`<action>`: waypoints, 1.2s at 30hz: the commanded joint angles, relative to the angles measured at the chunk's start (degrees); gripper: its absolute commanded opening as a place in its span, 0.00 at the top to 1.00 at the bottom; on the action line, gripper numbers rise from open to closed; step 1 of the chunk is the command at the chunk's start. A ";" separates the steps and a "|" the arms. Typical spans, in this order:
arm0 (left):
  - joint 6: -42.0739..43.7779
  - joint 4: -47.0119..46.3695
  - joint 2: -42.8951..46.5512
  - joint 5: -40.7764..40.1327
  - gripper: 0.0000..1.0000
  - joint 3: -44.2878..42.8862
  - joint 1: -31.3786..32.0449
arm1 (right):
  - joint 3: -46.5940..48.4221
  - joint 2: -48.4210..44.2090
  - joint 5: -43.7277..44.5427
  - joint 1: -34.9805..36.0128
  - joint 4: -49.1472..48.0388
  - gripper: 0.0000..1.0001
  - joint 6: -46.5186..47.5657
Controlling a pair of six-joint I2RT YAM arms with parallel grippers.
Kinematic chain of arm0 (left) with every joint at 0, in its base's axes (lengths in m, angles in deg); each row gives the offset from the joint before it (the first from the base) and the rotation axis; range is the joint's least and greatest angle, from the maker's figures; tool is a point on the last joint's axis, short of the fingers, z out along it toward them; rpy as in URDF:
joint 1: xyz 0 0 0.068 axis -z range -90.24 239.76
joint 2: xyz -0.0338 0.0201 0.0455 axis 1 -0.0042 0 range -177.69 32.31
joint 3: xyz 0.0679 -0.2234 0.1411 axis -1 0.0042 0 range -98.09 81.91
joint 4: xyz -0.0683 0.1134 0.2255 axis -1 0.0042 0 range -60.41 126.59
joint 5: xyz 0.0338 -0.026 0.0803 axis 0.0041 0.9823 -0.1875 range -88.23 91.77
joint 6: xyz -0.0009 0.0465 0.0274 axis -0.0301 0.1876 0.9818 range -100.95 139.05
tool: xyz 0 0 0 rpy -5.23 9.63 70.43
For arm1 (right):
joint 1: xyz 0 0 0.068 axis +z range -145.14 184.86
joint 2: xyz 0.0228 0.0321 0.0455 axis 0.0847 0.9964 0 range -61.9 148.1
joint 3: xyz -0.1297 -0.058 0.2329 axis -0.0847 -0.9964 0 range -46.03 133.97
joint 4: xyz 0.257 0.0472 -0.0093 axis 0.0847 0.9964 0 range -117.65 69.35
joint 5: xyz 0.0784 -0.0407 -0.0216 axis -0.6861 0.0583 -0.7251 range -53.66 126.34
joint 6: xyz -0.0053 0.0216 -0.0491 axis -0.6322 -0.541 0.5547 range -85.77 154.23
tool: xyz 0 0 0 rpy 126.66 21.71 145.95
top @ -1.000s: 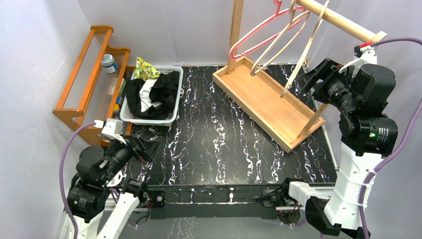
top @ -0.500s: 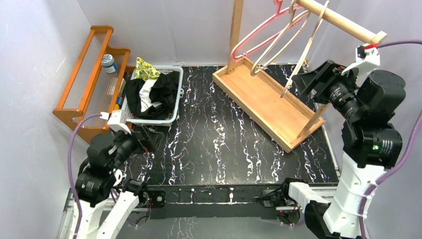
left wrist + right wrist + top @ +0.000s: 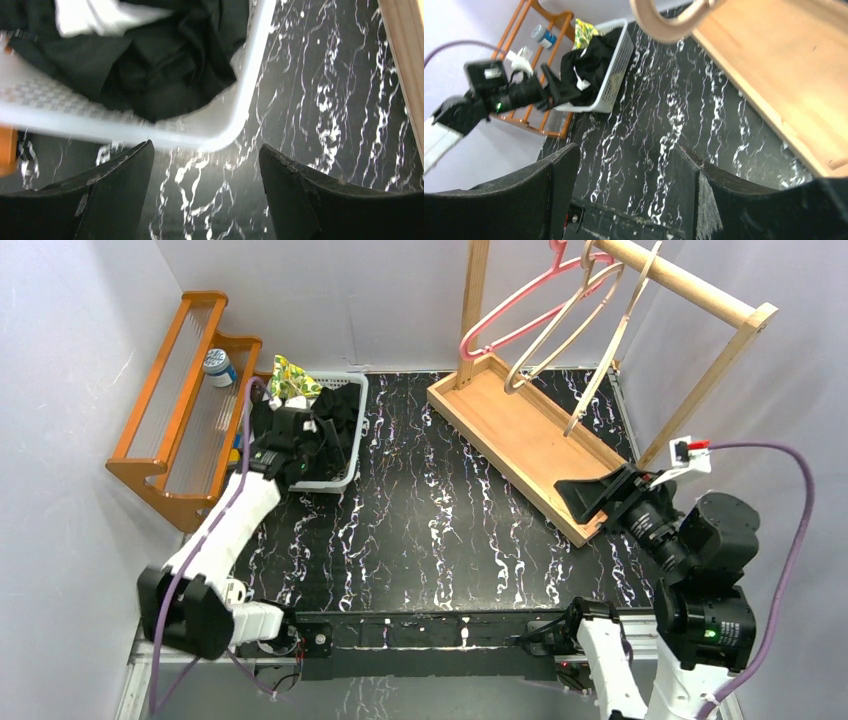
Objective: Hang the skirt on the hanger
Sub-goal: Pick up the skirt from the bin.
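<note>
skirt balled up in the basket, hangers up on the rail

I'm seeing the skirt as a crumpled black heap in the white basket around 10 o'clock on the table. The pink hanger and two wooden ones hang tilted off the wooden rail around 1 o'clock.

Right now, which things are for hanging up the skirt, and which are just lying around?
For the job: black skirt, white basket holding it, pink hanger, wooden hangers, wooden rail they hang on.

Just lying about: orange rack, small jar on it, yellow-green patterned thing at the basket's far corner.
</note>
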 commanded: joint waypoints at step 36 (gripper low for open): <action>6.82 -11.30 -0.90 24.78 1.00 -39.80 -4.68 | -22.89 -7.85 -4.20 0.33 -7.00 0.20 -4.22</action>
